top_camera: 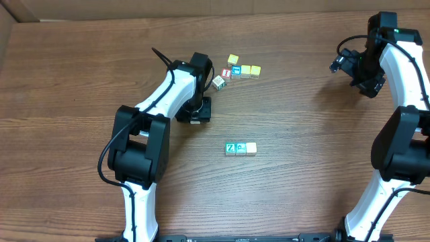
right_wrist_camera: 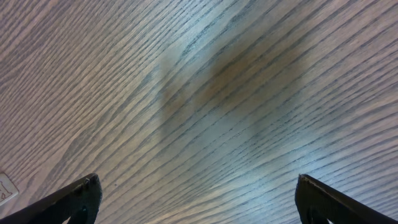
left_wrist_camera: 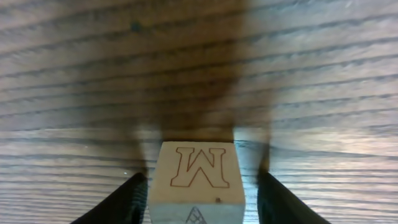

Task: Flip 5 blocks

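The left tool straddles a white M block near the middle of the surface, fingers just beside its sides; whether they pinch it I cannot tell. The right tool gapes wide over bare wood by the right edge. A green Z block, teal block and pale block touch in a row mid-surface.

— What lies on the table?
— Only small cubes, on brown wood grain. In the middle is one tight row: the green Z cube, the teal cube and the pale cube, all touching.
— And farther back?
— A white cube, askew. Beside it a red-and-white cube, a blue cube, a yellowish cube and an end yellow cube. Behind them is a lone yellow cube.
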{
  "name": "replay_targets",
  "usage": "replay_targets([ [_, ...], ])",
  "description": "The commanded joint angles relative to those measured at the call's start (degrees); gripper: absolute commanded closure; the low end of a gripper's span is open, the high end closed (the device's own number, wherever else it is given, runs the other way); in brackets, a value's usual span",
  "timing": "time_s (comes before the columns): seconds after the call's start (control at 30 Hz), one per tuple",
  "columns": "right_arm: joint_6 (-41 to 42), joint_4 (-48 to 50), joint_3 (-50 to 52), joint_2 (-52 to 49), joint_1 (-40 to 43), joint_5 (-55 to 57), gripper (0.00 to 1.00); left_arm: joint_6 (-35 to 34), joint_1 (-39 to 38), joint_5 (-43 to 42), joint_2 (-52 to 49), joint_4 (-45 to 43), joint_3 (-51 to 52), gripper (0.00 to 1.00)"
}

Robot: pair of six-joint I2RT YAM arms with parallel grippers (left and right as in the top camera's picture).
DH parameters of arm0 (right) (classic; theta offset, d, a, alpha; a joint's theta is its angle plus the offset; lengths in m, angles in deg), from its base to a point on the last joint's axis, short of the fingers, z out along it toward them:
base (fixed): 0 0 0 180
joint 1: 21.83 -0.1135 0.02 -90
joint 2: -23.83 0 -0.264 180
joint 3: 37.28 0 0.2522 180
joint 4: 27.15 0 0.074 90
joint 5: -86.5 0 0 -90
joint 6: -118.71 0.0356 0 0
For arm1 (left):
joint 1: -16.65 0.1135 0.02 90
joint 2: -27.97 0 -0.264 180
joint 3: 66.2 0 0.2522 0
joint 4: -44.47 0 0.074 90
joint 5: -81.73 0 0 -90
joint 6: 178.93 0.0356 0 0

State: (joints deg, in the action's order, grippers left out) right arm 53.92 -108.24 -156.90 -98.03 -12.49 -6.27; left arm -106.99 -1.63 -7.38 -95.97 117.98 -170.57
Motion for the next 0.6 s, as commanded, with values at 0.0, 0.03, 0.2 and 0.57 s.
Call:
replay_targets([
  [0.0,-0.37,0.17,-1.14,1.31,0.04,0.11,0.00,-0.79,0.57,-0.09,-0.81,-0.07,-0.09,0.53],
  [0.03,-0.39,0.17,-1.11,1.31,0.04,0.11,0.00,-0.79,0.76,-0.09,-0.81,-0.11,-0.24,0.53],
  [0.2,-0.39,0.17,-1.14,1.31,0.04,0.11,0.00,-0.76,1.84,-0.48,-0.79,0.72,-1.70,0.55],
  [0.57,-0.37,0.17,-1.11,1.31,0.04,0.11,0.00,-0.42,2.03,-3.34,-0.81,2.36,-4.37,0.57],
])
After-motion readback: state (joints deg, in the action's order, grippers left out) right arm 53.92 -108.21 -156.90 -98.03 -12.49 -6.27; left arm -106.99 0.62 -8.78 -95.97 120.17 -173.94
